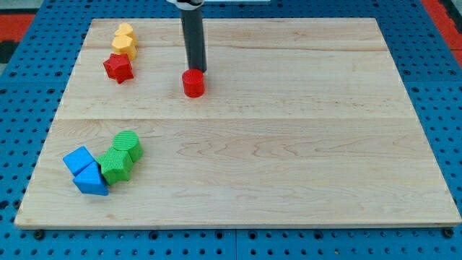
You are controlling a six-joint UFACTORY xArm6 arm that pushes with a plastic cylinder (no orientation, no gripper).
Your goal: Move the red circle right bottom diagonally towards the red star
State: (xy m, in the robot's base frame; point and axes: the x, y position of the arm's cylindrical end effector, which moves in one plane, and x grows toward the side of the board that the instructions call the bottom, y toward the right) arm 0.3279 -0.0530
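- While my tip point(196, 70) sits at the red circle's top edge, apparently touching, the small red cylinder block, the red circle point(193, 84), lies on the pale wooden table point(289, 144), upper middle.
- Red star-shaped block point(118, 68) lies well apart, toward the view's left and slightly higher.
- Risk: a right-bottom push likely carries the circle away from the star; the stated direction and target disagree.
- Risk: off-centre contact lets the round block roll aside.
- No pincer on this rig; nothing to report.
- Containers: none visible.
- Yellow blocks point(125, 40) sit beside the star; green point(120, 156) and blue point(86, 170) clusters lower left.
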